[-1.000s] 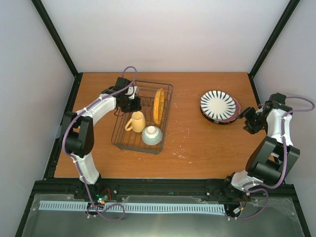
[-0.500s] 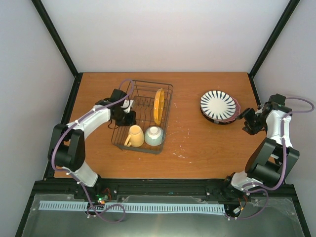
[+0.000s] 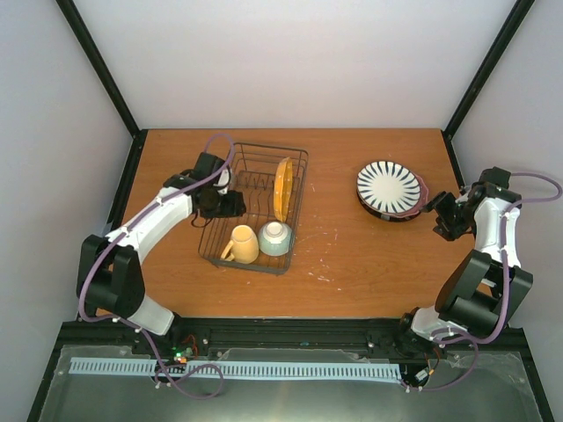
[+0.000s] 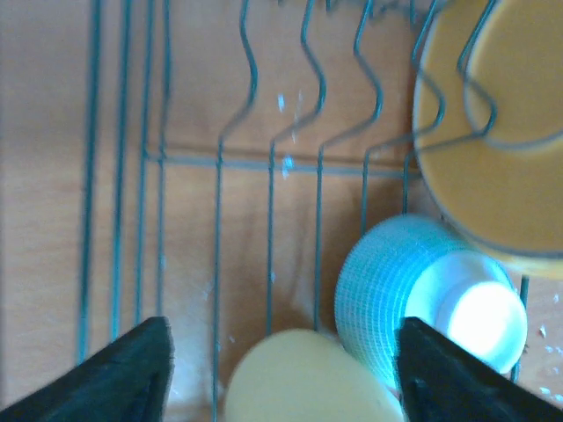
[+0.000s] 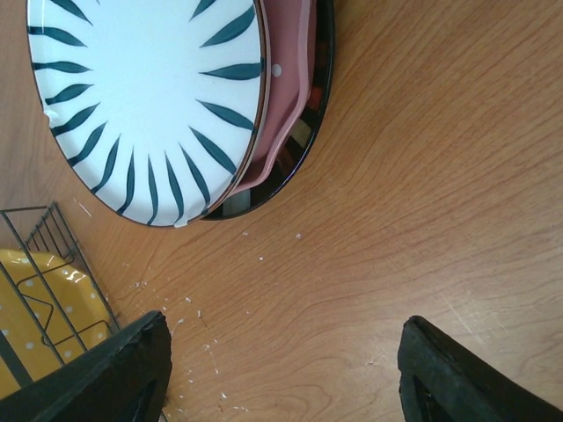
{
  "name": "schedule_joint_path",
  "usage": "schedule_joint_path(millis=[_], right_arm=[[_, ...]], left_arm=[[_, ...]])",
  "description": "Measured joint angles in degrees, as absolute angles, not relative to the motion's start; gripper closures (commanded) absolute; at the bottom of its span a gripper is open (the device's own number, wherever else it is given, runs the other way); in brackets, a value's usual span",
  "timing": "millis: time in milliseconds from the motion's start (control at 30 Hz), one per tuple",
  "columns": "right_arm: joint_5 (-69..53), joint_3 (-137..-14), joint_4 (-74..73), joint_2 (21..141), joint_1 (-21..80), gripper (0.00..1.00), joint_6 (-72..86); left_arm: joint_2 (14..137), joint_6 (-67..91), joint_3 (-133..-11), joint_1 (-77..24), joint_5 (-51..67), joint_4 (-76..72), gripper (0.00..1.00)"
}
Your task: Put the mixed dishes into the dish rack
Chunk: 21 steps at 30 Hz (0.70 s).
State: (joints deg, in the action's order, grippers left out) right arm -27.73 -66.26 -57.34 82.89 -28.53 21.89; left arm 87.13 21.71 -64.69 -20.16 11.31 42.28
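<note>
The dish rack (image 3: 255,176) stands left of centre. At its near end the yellow mug (image 3: 243,243) rests beside the mint-green bowl (image 3: 275,238), which is upside-down. The orange dotted plate (image 3: 282,188) stands on edge along its right side. My left gripper (image 3: 234,204) hovers open over the rack; in the left wrist view the mug (image 4: 308,382) lies below and between its fingers (image 4: 132,369), untouched, next to the bowl (image 4: 396,272). The striped plate (image 5: 141,97) tops the pink plate (image 5: 283,97) and the dark-rimmed plate (image 5: 322,61). My right gripper (image 5: 281,369) is open over bare table.
The plate stack (image 3: 390,189) sits at the right rear of the wooden table (image 3: 352,264). The rack's wire corner (image 5: 44,237) shows at the left of the right wrist view. Black frame posts run along the table's sides.
The left gripper carried the mug to the rack's near end, opened and let it go, then drew back toward the rack's far left. The right arm stayed still.
</note>
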Motion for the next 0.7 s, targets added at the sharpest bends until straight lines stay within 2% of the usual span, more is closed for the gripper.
schedule_joint_path(millis=[33, 133, 433, 700], right_arm=[[-27.68, -66.26, -57.39, 82.83, -28.53, 0.30, 21.89], [-27.46, -66.26, -57.41, 82.78, -28.53, 0.30, 21.89], [-23.07, -66.74, -58.28, 83.37, -29.12, 0.36, 21.96], [-26.17, -69.23, -56.93, 92.95, -29.91, 0.36, 21.65]], left_arm=[[87.05, 22.22, -66.39, -20.16, 9.45, 42.76, 0.12], [87.05, 22.92, -70.63, -20.23, 5.39, 43.42, 0.01], [87.26, 23.75, -79.24, -20.27, -3.29, 43.46, 0.00], [88.42, 24.03, -82.39, -20.27, -5.74, 41.91, 0.00]])
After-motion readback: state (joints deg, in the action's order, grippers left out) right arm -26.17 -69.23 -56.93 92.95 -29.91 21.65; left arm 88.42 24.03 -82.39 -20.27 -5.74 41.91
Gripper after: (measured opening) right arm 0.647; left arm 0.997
